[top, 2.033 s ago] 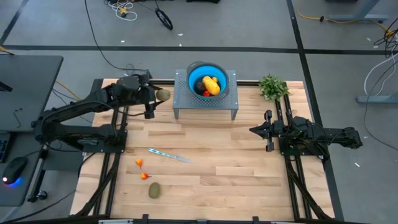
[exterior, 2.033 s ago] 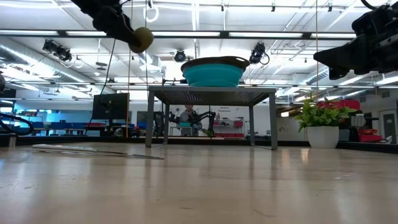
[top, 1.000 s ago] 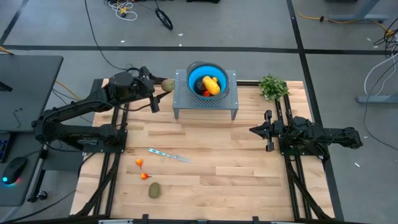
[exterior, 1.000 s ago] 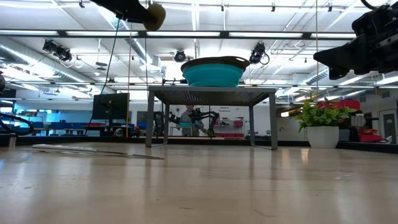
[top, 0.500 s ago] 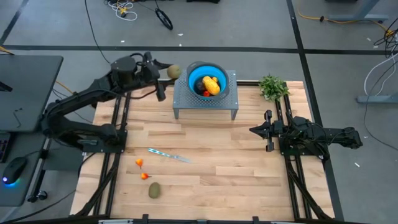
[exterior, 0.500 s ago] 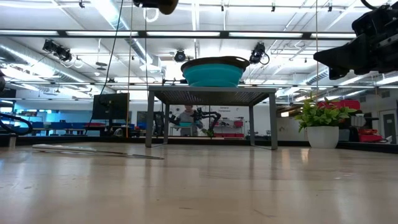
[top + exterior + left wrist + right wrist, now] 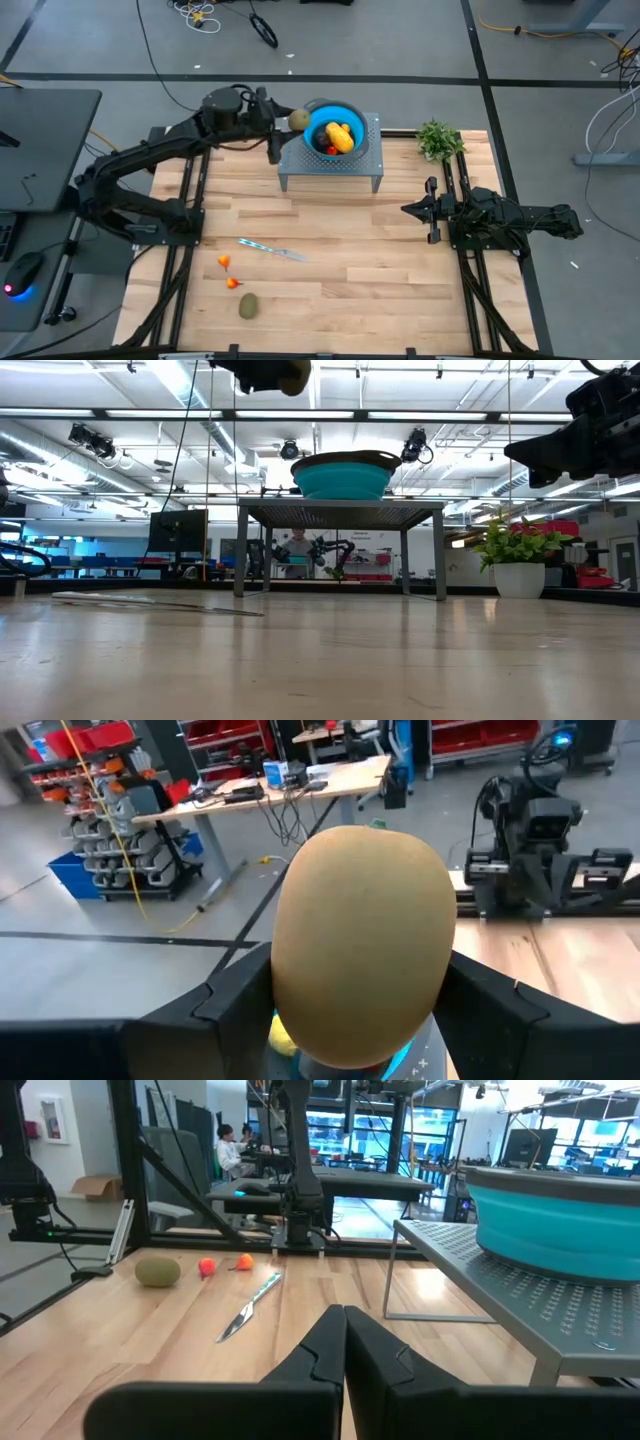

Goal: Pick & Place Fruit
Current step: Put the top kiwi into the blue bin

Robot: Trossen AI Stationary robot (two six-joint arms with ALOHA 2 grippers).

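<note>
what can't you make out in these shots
- Low view: the blue bowl's contents, hidden by its own wall.
- Left wrist view: most of that bowl, hidden behind the kiwi in the left gripper.
- Low view: the kiwi, cut off by the top edge.
- High view: the two small red-orange fruits, too small to identify.

The kiwi (image 7: 362,945) in my left pincer (image 7: 284,127) fills my wrist view, hiding most of the blue bowl (image 7: 405,1055) beneath it. In the low view that pincer is cut off by the top edge. The red fruit (image 7: 332,150) in the bowl is too small to name.
</note>
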